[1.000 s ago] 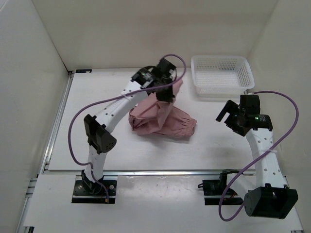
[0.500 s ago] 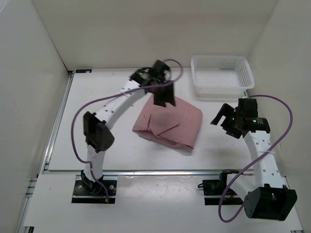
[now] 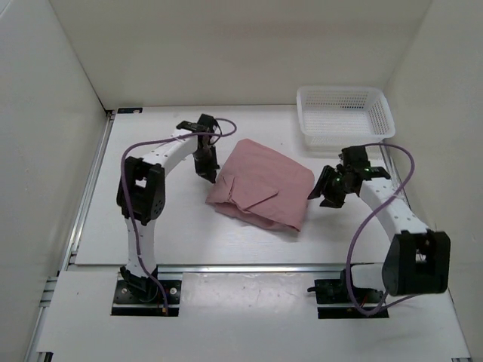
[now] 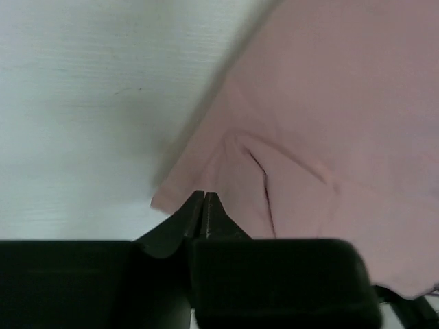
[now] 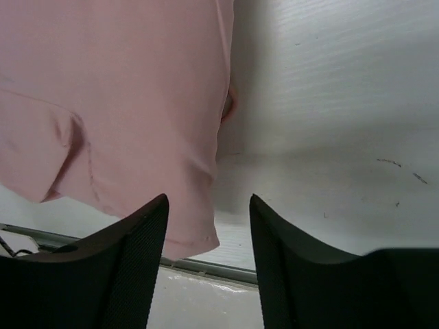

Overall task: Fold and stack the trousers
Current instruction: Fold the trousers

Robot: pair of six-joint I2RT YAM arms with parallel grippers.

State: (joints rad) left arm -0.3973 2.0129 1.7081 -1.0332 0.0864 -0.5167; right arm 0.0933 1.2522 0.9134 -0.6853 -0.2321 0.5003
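Lying folded into a flat, roughly square bundle near the middle of the surface point(image 3: 151, 226), the pink trousers point(image 3: 262, 185) show a diagonal crease across the near half. The left end effector point(image 3: 207, 172) sits at 9 o'clock of the bundle, just beside its edge. In the left wrist view its two fingers are clenched tip to tip with no cloth seen between them, and they point at the nearest corner of the trousers. The right end effector point(image 3: 323, 193) sits at 3 o'clock of the bundle, close to that edge. In the right wrist view its fingers are partly open and released, with the cloth's edge running between them below. A white mesh basket point(image 3: 347, 137) stands at 1 o'clock, well apart from the trousers.
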